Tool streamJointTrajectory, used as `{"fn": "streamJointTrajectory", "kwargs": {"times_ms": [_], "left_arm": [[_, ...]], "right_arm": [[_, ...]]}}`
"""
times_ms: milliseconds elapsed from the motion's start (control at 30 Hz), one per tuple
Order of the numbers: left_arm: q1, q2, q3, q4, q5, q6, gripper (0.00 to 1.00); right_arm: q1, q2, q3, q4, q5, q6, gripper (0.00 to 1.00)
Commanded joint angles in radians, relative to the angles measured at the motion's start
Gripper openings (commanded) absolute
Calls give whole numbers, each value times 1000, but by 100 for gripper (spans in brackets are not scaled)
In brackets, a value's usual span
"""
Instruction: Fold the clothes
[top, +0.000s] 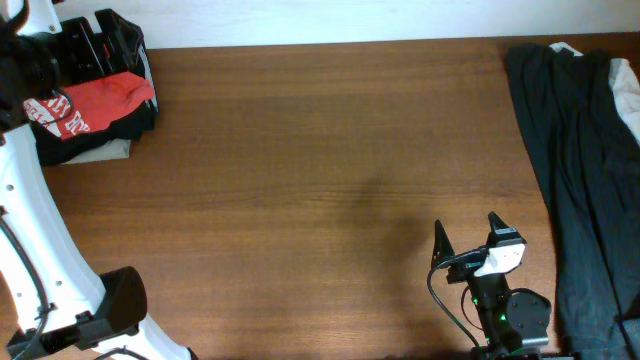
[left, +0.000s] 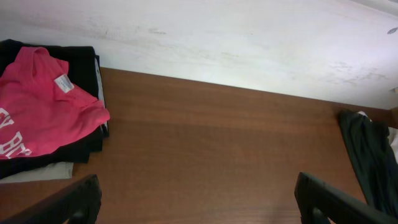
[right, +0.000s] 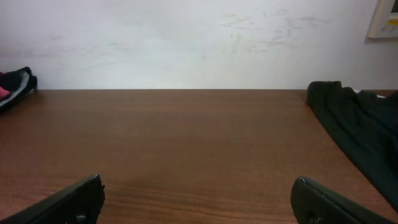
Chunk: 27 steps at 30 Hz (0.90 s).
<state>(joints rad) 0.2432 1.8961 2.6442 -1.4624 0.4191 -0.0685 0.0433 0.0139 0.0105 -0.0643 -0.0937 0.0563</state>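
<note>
The orange-red T-shirt (top: 95, 105) with white lettering lies folded on top of a stack of black garments (top: 130, 60) at the table's far left corner. It also shows in the left wrist view (left: 43, 112), with its neck label up. My left gripper (left: 199, 208) is open and empty, raised over bare wood just right of the stack. My right gripper (top: 468, 232) is open and empty low over the table near the front right; its fingers show wide apart in the right wrist view (right: 199, 205).
A long dark grey garment (top: 580, 170) lies along the table's right side, also in the left wrist view (left: 367, 155) and right wrist view (right: 360, 124). A pale cloth (top: 100, 150) sticks out under the stack. A white wall (right: 199, 43) runs behind the brown wooden table (top: 320, 150).
</note>
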Motion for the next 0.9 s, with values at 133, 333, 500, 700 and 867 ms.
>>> {"fn": "streamJointTrajectory", "kwargs": {"times_ms": [133, 333, 500, 700, 867], "left_arm": [[6, -11, 1, 2, 7, 9, 99], [6, -11, 1, 2, 7, 9, 99], [-6, -16, -5, -105, -11, 15, 99], [-187, -255, -507, 60, -226, 55, 99], [-267, -599, -1098, 410, -226, 146, 99]], "right_arm": [[10, -11, -5, -7, 16, 12, 99], [10, -11, -5, -7, 16, 12, 99], [10, -11, -5, -8, 16, 12, 99], [10, -11, -5, -7, 16, 12, 99], [10, -11, -5, -7, 16, 12, 99]]}}
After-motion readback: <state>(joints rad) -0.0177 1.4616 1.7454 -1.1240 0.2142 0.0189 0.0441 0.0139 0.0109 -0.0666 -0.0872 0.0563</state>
